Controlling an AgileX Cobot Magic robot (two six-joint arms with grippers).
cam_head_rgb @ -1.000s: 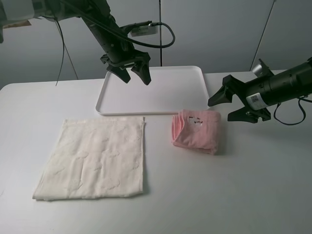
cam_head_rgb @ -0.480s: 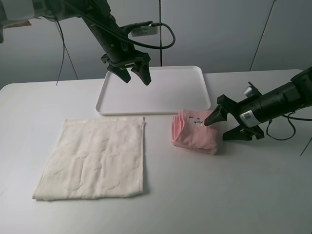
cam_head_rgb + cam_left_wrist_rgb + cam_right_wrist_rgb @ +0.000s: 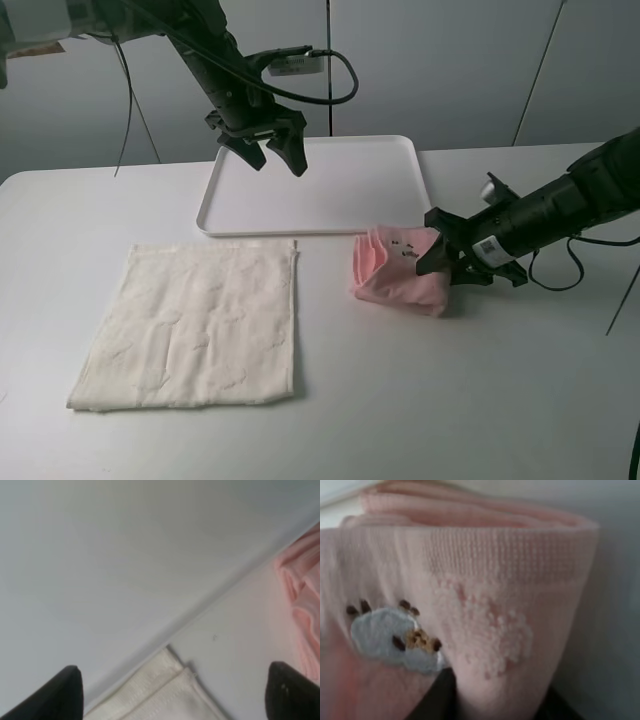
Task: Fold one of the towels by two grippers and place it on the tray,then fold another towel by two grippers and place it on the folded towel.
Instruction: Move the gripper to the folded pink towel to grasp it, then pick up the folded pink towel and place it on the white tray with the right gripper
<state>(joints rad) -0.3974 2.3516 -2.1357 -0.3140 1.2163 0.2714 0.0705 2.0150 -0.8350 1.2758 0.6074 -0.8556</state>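
Note:
The pale pink towel (image 3: 398, 276) lies folded on the table just in front of the tray's front right corner, small label up. My right gripper (image 3: 433, 262) comes in low from the right and is shut on the towel's right edge. In the right wrist view the pink towel (image 3: 485, 580) fills the frame, pinched between two dark fingertips (image 3: 437, 700). The cream-white towel (image 3: 190, 325) lies flat at front left. The white tray (image 3: 350, 185) sits at the back centre, with my left gripper (image 3: 278, 160) hanging open over its back left part. In the left wrist view both black fingertips (image 3: 67, 692) stand wide apart.
The left wrist view also shows the tray's front rim (image 3: 200, 605), a corner of the cream towel (image 3: 165, 695) and a bit of the pink towel (image 3: 300, 590). Black cables trail behind both arms. A grey wall stands behind the table.
My right gripper dropped and slid left from beside the pink towel onto its right edge, and its jaws closed on the cloth. The left arm stayed over the tray.

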